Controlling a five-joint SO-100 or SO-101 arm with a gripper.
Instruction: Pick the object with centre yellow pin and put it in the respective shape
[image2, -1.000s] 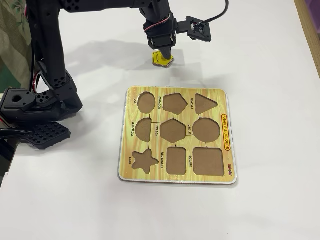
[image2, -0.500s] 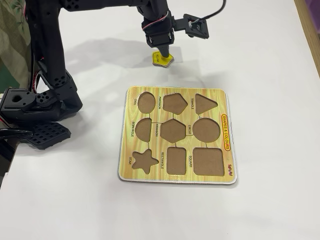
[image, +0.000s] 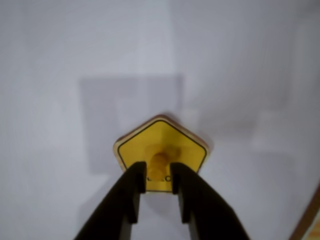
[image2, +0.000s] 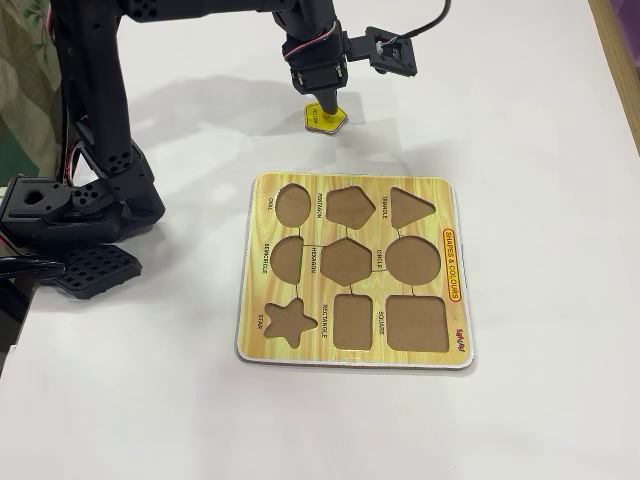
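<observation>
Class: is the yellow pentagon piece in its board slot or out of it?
Out. The yellow pentagon piece lies beyond the puzzle board, whose pentagon slot is empty.

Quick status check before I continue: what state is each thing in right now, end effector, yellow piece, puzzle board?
end effector: slightly open at the yellow peg, fingers either side of it.
yellow pentagon piece: not yet gripped, on the table away from the board.
puzzle board: flat on the table, all nine cutouts empty.
pentagon cutout: empty, top row middle in the fixed view.
</observation>
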